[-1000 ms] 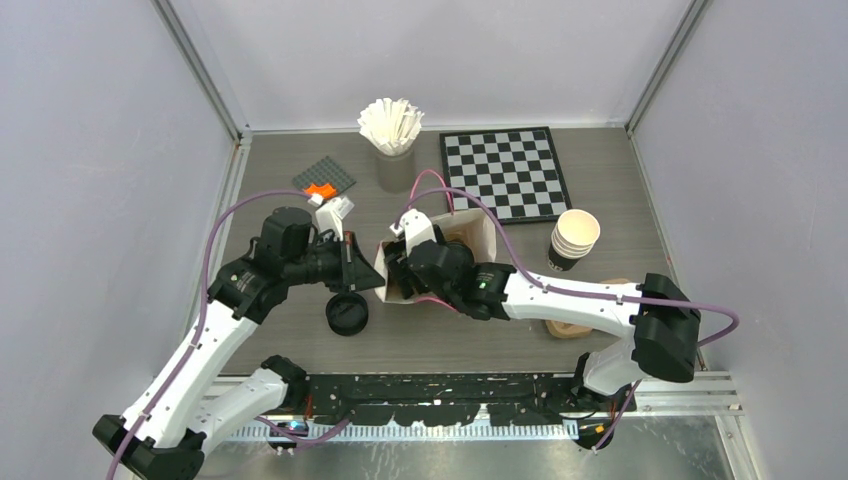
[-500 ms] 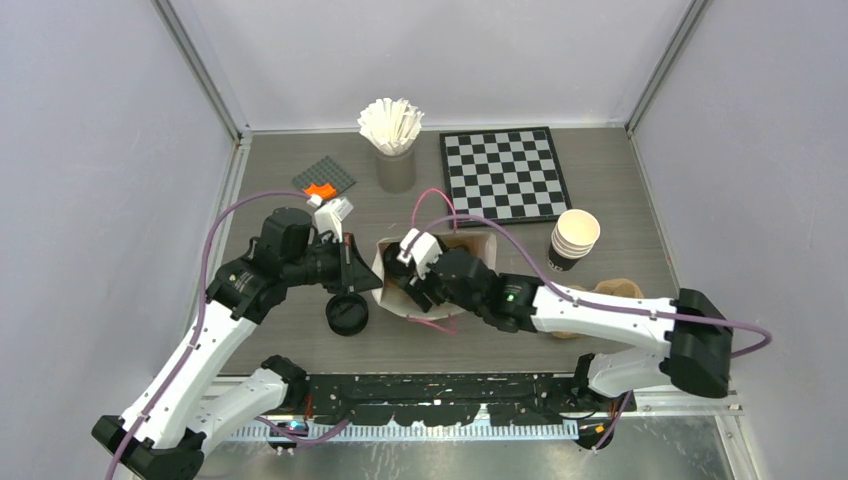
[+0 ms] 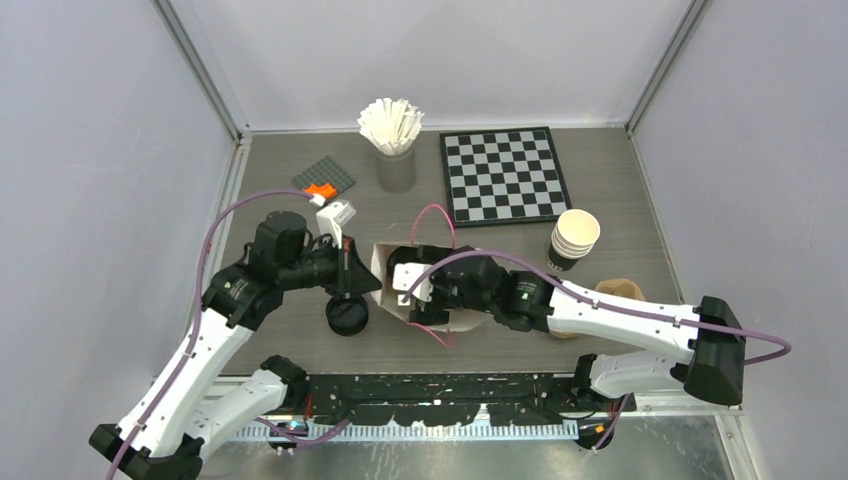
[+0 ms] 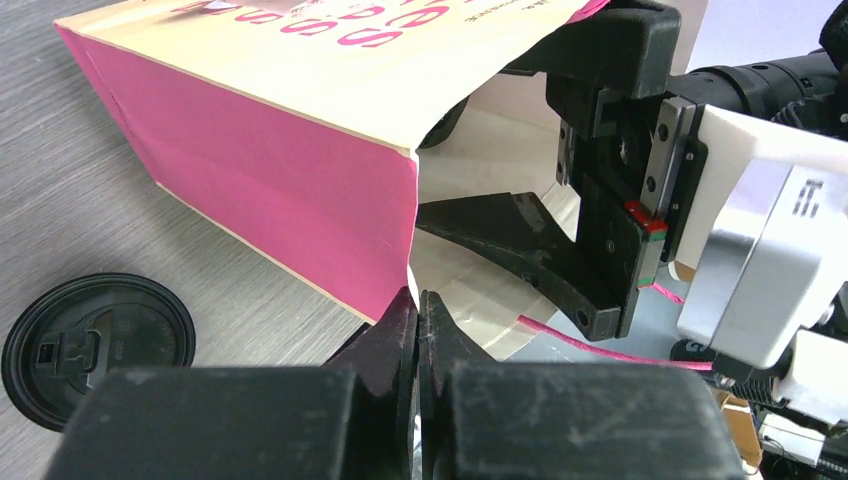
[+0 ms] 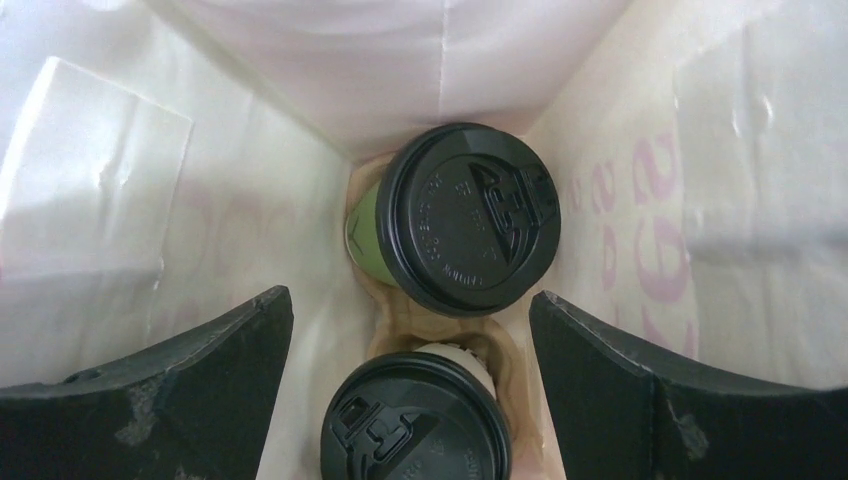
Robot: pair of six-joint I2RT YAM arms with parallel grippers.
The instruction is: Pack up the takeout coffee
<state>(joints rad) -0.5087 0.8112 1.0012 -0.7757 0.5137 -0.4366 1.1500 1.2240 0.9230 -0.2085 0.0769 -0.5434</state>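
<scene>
1. Top view: the cream paper bag stands open-mouthed near the middle of the table, with a pink handle looping above its far rim.
2. The left gripper is at the bag's left rim. The right gripper reaches down into the bag's mouth from the right and covers most of what is inside, but one cup's black lid shows at the bag's left end.
3. A loose black lid lies on the table just left of the bag, below the left gripper.
4. Further off are a stack of paper cups, a chessboard, a holder of white sticks and a grey baseplate.
5. Left wrist view: the left fingers are pressed together on the bag's edge, at the corner where the pink side panel ends.
6. The right gripper's black body sits in the mouth just beyond that edge, one finger slanting down inside. The loose lid is at lower left, apart from the bag.
7. Right wrist view: the right fingers stand wide apart at either side of the frame and hold nothing.
8. Below and between them, at the bottom of the bag, are two lidded cups. The farther cup shows its olive-green wall. The nearer cup is cut off by the lower edge of the frame.
9. Both cups sit in the brown pulp carrier, one behind the other, the farther one leaning to the right. Neither finger touches a cup.
</scene>
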